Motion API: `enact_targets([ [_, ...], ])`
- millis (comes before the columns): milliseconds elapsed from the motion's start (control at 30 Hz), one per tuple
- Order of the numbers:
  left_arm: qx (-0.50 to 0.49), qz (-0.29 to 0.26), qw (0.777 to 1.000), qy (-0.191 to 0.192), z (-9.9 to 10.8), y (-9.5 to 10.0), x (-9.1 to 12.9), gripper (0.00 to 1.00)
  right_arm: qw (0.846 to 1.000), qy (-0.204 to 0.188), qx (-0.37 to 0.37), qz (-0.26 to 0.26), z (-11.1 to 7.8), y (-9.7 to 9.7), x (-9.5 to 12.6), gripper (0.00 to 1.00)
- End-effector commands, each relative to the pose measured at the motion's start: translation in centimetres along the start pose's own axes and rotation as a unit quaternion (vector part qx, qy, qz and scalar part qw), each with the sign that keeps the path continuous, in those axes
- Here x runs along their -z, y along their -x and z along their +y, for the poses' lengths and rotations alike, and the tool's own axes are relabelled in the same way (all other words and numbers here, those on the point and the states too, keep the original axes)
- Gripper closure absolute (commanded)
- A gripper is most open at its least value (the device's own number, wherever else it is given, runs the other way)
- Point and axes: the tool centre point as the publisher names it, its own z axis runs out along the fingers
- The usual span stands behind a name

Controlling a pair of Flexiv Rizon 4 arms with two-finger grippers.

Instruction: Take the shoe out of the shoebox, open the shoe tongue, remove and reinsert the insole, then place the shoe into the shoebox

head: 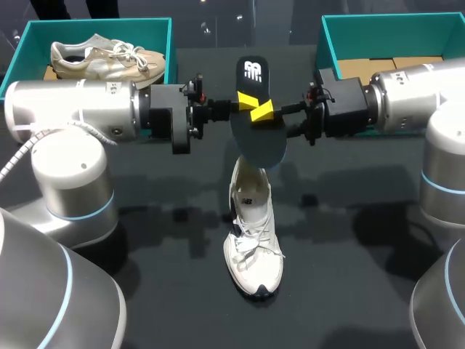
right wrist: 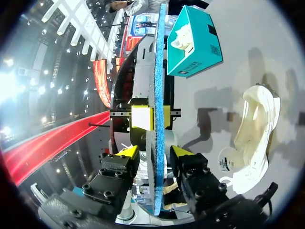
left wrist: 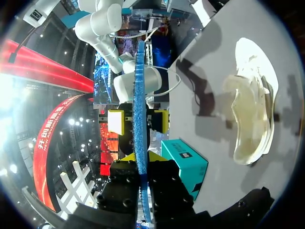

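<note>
The insole (head: 259, 142) hangs in the air over the middle of the counter (head: 145, 240), held between the two arms and lying about level above the heel end of the shoe (head: 253, 240). Its broad face is dark, almost black, with a white mark at its far end. Its rounded near end is above the mouth of the shoe. Edge-on in the wrist views it is a thin blue strip (left wrist: 140, 95) (right wrist: 159, 71).

The left pincer (head: 245, 102) comes in from the left and pinches the insole at its waist, with its yellow tips pressed to both faces (left wrist: 141, 160). The right pincer (head: 263, 111) comes in from the right at nearly the same spot. Its fingers are spread on either side of the strip, with a narrow gap showing at each side (right wrist: 155, 151).

The shoe is a white lace-up trainer, upright on its sole. Its toe points to the near edge and its heel to the far side, and its laces lie loose across the front. From the wrists it shows as a cream-white shape on the counter beside the held insole (left wrist: 252, 109) (right wrist: 255, 138).

A teal shoebox (head: 168, 51) sits at the far left with a beige trainer (head: 102, 59) lying in it. A second teal box (head: 330, 43) sits at the far right, showing a brown cardboard bottom.
</note>
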Motion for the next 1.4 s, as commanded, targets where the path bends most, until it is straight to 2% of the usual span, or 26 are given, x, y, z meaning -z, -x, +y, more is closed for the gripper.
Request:
enact_targets([
  [33, -0.001, -0.003, 1.0, 0.0, 0.0, -0.2, -0.2, 1.0, 1.0, 0.0, -0.001, 0.001, 0.2, 0.3, -0.5, 0.63],
  [267, -0.001, -0.006, 1.0, 0.0, -0.1, -0.2, -0.1, 1.0, 1.0, 0.001, -0.002, 0.003, 0.3, 0.4, -0.6, 0.77],
  [300, -0.001, -0.007, 1.0, -0.001, -0.1, -0.2, -0.1, 1.0, 1.0, 0.002, -0.002, 0.004, 0.3, 0.3, -0.6, 0.88],
  [367, -0.002, -0.008, 1.0, -0.001, -0.2, -0.2, -0.1, 1.0, 1.0, 0.003, -0.003, 0.004, 0.4, 0.4, -0.6, 1.0],
  [600, -0.001, -0.006, 1.0, 0.001, -0.4, -0.3, 0.2, 1.0, 1.0, 0.007, -0.001, 0.008, 0.5, 0.4, -0.5, 1.0],
  [633, 0.001, -0.003, 1.0, 0.004, -0.4, -0.3, 0.3, 0.85, 1.0, 0.007, 0.0, 0.008, 0.5, 0.5, -0.5, 1.0],
  [700, 0.006, 0.003, 1.0, 0.008, -0.6, 0.0, 1.1, 0.0, 1.0, 0.008, 0.001, 0.009, 0.6, 0.7, -0.3, 1.0],
  [833, 0.023, 0.033, 0.999, 0.026, -0.7, 0.2, 3.0, 0.0, 1.0, 0.013, 0.005, 0.01, 0.7, 1.3, 0.4, 1.0],
  [1067, 0.101, 0.097, 0.989, 0.05, -0.8, -0.5, 7.2, 0.0, 1.0, 0.017, 0.005, 0.01, 1.5, 2.2, 1.5, 1.0],
  [1167, 0.101, 0.097, 0.989, 0.05, -0.8, -0.5, 7.2, 0.0, 1.0, 0.018, -0.001, 0.016, 2.2, 2.7, 1.7, 1.0],
  [1400, 0.101, 0.097, 0.989, 0.05, -0.8, -0.5, 7.2, 0.0, 1.0, 0.013, -0.005, 0.014, 2.2, 2.7, 1.8, 1.0],
])
